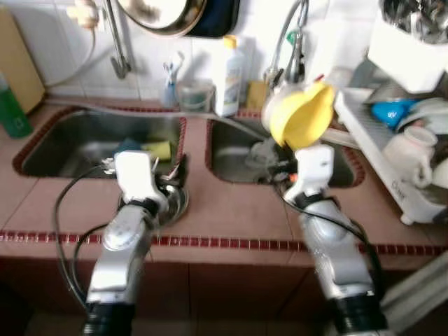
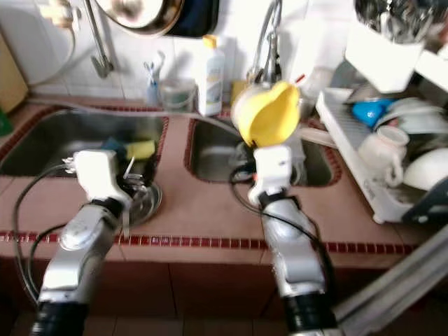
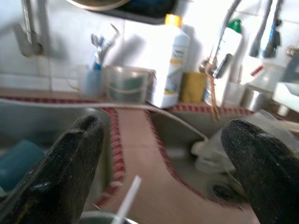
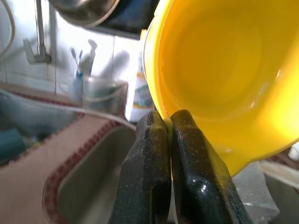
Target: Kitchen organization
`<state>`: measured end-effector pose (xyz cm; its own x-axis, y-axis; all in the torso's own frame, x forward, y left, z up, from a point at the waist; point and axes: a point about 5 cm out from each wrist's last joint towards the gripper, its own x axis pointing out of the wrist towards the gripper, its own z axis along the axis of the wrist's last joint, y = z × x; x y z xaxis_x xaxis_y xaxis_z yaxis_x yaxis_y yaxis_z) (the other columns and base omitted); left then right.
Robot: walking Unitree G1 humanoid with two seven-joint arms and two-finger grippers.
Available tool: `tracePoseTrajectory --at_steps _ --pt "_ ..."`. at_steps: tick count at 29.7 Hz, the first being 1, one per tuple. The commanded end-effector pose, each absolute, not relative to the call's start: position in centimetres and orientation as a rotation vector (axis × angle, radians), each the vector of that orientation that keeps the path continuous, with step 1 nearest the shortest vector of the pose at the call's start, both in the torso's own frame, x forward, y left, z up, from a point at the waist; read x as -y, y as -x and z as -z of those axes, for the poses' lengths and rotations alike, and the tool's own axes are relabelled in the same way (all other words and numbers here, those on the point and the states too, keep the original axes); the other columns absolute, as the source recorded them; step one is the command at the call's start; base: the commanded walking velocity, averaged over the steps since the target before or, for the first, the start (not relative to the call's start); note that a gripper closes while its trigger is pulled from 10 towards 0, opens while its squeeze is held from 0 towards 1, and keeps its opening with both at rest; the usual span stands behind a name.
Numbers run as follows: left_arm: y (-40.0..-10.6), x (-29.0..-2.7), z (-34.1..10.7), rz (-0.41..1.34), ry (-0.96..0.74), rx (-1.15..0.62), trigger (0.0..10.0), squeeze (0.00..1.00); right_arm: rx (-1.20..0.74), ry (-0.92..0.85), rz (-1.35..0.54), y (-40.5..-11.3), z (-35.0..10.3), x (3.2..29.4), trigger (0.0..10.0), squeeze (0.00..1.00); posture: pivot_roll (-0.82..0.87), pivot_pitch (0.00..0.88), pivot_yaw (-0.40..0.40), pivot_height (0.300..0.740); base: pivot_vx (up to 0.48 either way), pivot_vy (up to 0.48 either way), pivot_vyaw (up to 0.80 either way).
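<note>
Left eye view: the right gripper (image 1: 299, 143) is raised over the right sink basin (image 1: 234, 157), its two black fingers (image 4: 187, 154) pinched together on the rim of a yellow bowl (image 1: 302, 115). The bowl is held tilted in the air, at 12 o'clock from the wrist, in front of the faucet (image 1: 288, 42). The left gripper (image 3: 163, 154) has its fingers (image 3: 70, 158) spread wide apart and holds nothing. It hovers over the tiled counter (image 1: 231, 210) at the front right corner of the left basin, just above a shiny metal bowl (image 1: 171, 199) that sits on the counter edge at 6 o'clock from the left sink basin (image 1: 84, 143).

A yellow sponge (image 1: 157, 149) lies in the left basin. A white bottle (image 1: 229, 73) with a yellow cap stands on the back ledge at 12 o'clock between the basins, with a clear cup (image 1: 196, 94) just beside it. A white dish rack (image 1: 392, 150) holding crockery stands at 3 o'clock.
</note>
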<state>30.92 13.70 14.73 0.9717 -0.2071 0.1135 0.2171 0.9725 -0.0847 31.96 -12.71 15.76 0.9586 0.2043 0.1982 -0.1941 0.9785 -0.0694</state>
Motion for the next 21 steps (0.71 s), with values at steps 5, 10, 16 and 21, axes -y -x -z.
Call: tracePoseTrajectory --at_steps 5,10,16,21 --pt "-31.06 -14.62 -15.46 0.193 0.083 0.128 10.0 0.00 0.247 0.037 -0.234 -32.01 -16.85 11.69 10.0 0.00 -0.01 0.000 -0.037 0.740 0.351 0.000 0.00" --pt "-31.06 -14.56 -15.63 0.190 0.086 0.146 10.0 0.00 0.246 0.036 -0.233 -32.03 -16.87 11.70 10.0 0.00 -0.01 0.000 -0.034 0.740 0.280 0.000 0.00" --pt "-31.07 -14.45 -15.66 0.208 0.062 0.144 10.0 0.00 0.248 0.035 -0.231 -32.09 -16.92 11.65 10.0 0.00 -0.01 0.000 -0.032 0.740 0.000 0.000 0.00" --pt "-31.08 -14.34 -15.65 0.228 0.084 0.137 10.0 0.00 0.252 0.033 -0.225 -32.16 -17.05 11.69 10.0 0.00 -0.01 0.000 -0.024 0.740 0.000 0.000 0.00"
